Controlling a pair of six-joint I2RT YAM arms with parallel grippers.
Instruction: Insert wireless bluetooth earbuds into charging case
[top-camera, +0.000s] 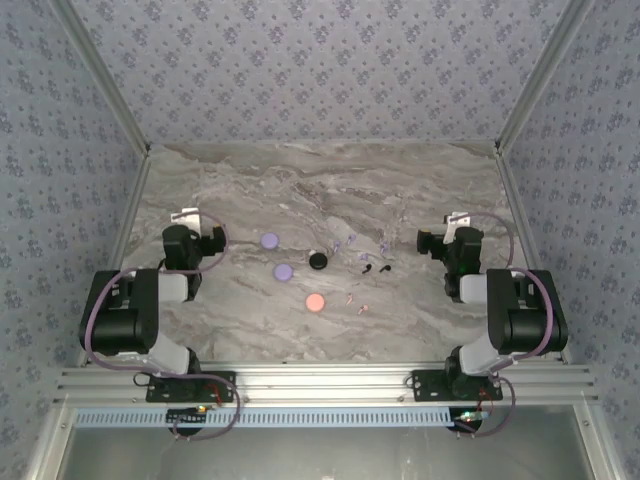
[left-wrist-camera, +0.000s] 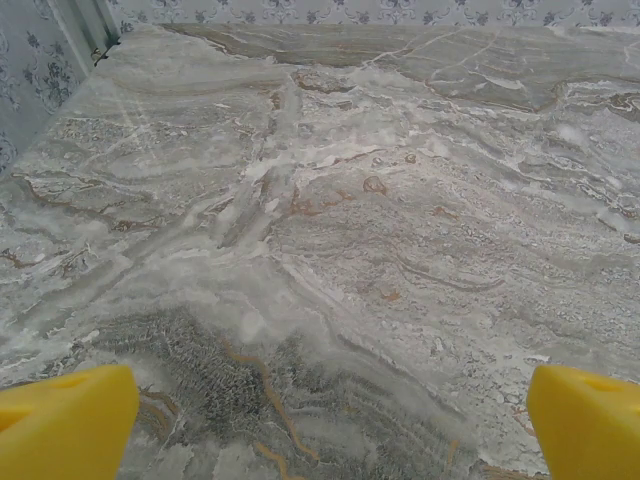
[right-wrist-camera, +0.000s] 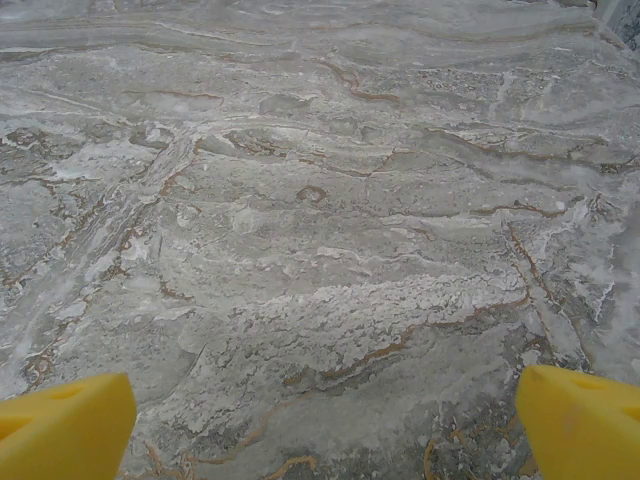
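Left pincer (left-wrist-camera: 325, 425) and right pincer (right-wrist-camera: 322, 425) gape (empty) over marble table (top-camera: 320, 180), floral-papered walls (top-camera: 320, 60) around.

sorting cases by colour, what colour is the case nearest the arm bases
The case is salmon pink, top external view.

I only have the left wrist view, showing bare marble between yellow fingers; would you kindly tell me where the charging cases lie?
Observer: Nearest the left hand, to its right, lies a pale lilac round case.
Operator: And the earbuds?
Observer: Two tiny black comma-shaped earbuds lie just right of a black round case.
Operator: Is the right hand free?
Observer: Yes, the right hand is open and empty, facing bare marble tabletop.
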